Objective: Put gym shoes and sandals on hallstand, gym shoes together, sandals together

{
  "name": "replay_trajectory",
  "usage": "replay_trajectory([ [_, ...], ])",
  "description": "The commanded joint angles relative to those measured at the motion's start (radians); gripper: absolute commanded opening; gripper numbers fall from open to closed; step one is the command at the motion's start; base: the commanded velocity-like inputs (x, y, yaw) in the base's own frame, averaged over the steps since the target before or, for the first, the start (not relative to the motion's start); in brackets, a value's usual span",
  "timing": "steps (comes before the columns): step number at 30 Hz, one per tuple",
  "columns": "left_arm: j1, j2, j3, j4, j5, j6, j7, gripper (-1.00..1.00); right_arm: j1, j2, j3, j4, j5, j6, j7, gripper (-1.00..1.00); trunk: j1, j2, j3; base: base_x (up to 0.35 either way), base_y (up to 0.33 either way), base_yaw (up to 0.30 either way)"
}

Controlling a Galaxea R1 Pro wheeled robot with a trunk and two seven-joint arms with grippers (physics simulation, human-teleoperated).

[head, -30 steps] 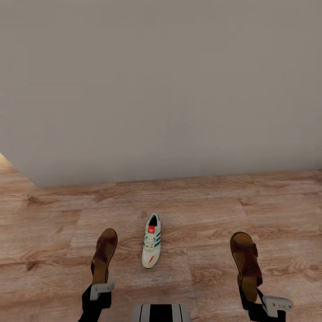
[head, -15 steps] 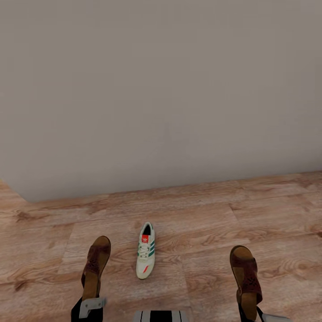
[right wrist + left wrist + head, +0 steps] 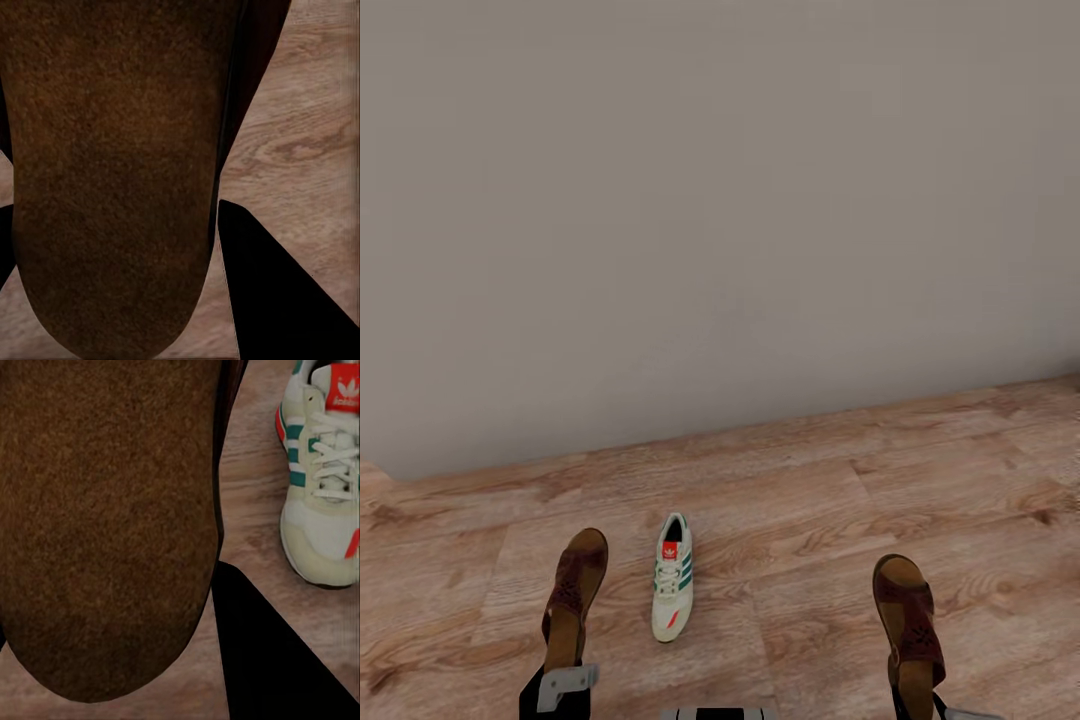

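Observation:
One cream-white gym shoe (image 3: pixel 672 588) with green stripes lies on the corridor floor (image 3: pixel 810 500), toe toward me, between my two arms. My left gripper (image 3: pixel 565 672) is shut on the heel end of a brown sandal (image 3: pixel 575 593), held above the floor just left of the gym shoe. My right gripper (image 3: pixel 916 700), at the picture's lower edge, is shut on the other sandal (image 3: pixel 905 618). In the left wrist view the sandal's tan footbed (image 3: pixel 105 525) sits close to the camera, with the gym shoe (image 3: pixel 322 495) beside it. The right wrist view shows its sandal's footbed (image 3: pixel 112 172) over floor planks. The hallstand is out of view.
A plain grey-beige wall (image 3: pixel 720 220) stands straight ahead and meets the wood floor a little beyond the gym shoe. Open planks stretch to the right (image 3: pixel 980 470) and to the left (image 3: pixel 430 560).
The whole picture has shifted, so the camera has moved: the wall's left corner slid down toward the picture's left edge and the gym shoe sits lower and further left. Both sandals stay in the grippers.

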Motion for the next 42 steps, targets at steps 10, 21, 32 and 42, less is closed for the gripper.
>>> replay_trajectory([
  [10, 0.0, -0.001, -0.003, 0.003, 0.0, -0.002, 0.004, -1.0, 0.0, 0.001, -0.006, 0.001, 0.008, -0.042, 0.007, -1.0, -0.039, 0.07, 0.046, 0.0, 0.0, -0.164],
  [21, 0.0, -0.001, -0.005, 0.001, 0.0, -0.004, 0.002, -1.0, 0.0, 0.001, -0.006, 0.001, 0.007, -0.057, 0.006, -1.0, -0.081, 0.147, 0.094, 0.0, 0.0, -0.209],
  [32, 0.0, -0.002, -0.006, 0.003, 0.0, -0.004, -0.004, -1.0, 0.0, 0.002, -0.006, 0.002, 0.006, -0.057, 0.005, -1.0, -0.096, 0.175, 0.113, 0.0, 0.0, -0.278],
  [42, 0.0, -0.004, -0.008, 0.01, 0.0, -0.004, -0.008, -1.0, 0.0, 0.002, -0.008, 0.003, 0.006, -0.057, 0.005, -1.0, -0.096, 0.175, 0.119, 0.0, 0.0, -0.286],
])
